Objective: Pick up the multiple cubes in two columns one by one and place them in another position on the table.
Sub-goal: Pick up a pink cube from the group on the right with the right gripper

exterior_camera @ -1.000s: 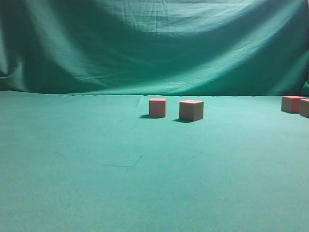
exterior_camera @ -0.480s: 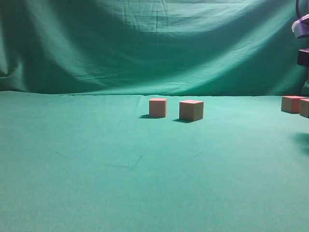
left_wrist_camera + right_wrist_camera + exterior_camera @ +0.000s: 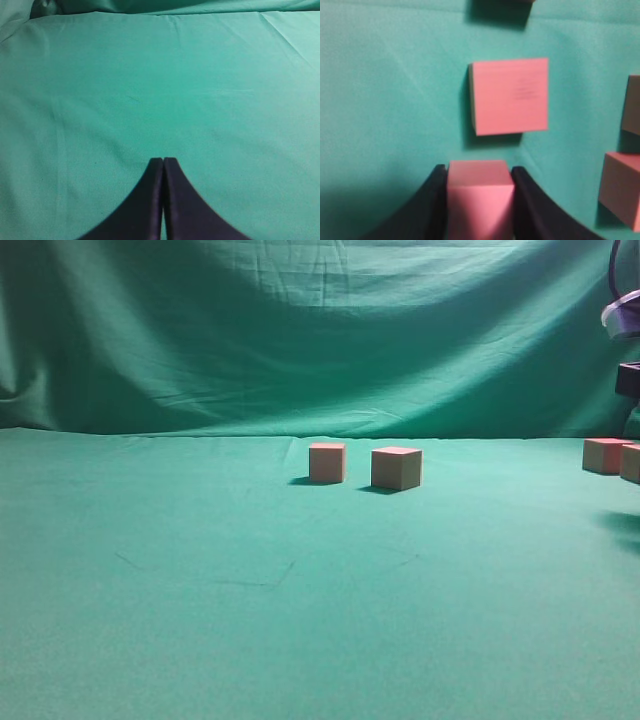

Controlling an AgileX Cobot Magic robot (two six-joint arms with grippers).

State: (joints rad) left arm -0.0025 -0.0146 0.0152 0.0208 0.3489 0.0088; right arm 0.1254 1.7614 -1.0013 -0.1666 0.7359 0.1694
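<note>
My right gripper is shut on a pink cube and holds it above the green cloth. Below it lies another pink cube, with more cubes at the right edge and one at the top edge. In the exterior view only part of the right arm shows at the far right edge, above two cubes. Two more cubes stand mid-table. My left gripper is shut and empty over bare cloth.
The green cloth covers the table and rises as a backdrop behind. A cube is cut off by the right edge of the exterior view.
The right arm has come into the exterior view at the upper right edge and has shifted slightly down. The cubes on the table have not moved.
</note>
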